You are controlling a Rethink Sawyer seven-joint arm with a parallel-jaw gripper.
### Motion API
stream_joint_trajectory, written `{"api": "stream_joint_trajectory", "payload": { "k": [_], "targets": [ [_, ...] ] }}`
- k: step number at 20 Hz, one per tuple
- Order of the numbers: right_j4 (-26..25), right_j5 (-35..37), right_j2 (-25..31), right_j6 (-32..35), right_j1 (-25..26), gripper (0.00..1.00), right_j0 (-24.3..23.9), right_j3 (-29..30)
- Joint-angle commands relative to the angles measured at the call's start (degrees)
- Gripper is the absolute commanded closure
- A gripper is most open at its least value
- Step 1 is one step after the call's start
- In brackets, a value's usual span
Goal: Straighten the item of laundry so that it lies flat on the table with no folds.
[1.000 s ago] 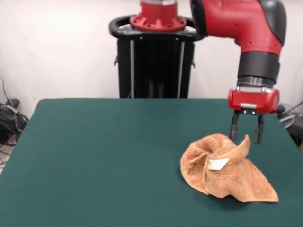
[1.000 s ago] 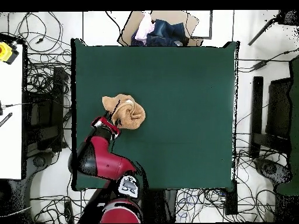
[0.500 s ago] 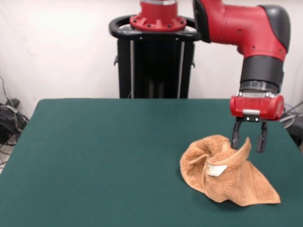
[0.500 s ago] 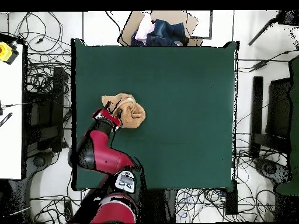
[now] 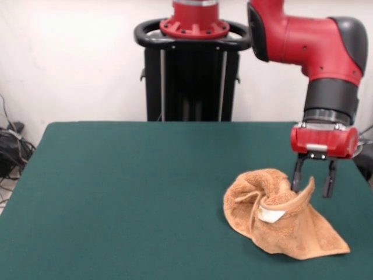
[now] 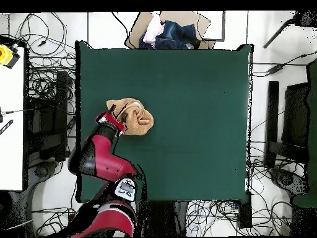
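The orange-tan towel [image 5: 281, 219] lies crumpled on the dark green table [image 5: 116, 192] at the right of the front view, with a raised fold and a small white tag [image 5: 270, 214] showing. In the overhead view the towel [image 6: 137, 118] sits near the table's left edge. My gripper [image 5: 313, 184] is open, its two black fingers [image 5: 296, 178] straddling the raised upper fold of the towel. In the overhead view the gripper [image 6: 115, 119] is at the towel's near-left side.
A cardboard box of clothes [image 6: 170, 31] stands beyond the table's far edge in the overhead view. Cables [image 6: 43, 80] lie on the floor all around. The robot's pedestal [image 5: 192, 70] stands behind the table. The table's right edge [image 5: 358, 175] is close to the gripper.
My gripper has moved right and downward in the front view, toward the table's edge. The towel has stretched slightly that way, its lower right corner reaching further out.
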Motion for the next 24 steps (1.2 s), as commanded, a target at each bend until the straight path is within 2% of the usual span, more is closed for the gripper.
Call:
{"api": "stream_joint_trajectory", "payload": {
  "k": [1,7,8,18,24],
  "targets": [
    [7.3,5.2,-2.7,3.4,0.2,0.0,2.3,-2.2],
    [9.6,6.1,-4.5,2.5,0.0,0.0,4.1,-2.1],
    [10.4,5.8,-5.3,2.2,0.3,1.0,4.9,-2.1],
    [13.3,5.0,-7.7,1.2,1.5,1.0,8.2,-2.8],
    [12.0,4.6,-8.1,3.4,1.6,1.0,8.1,-2.7]
  ]
}}
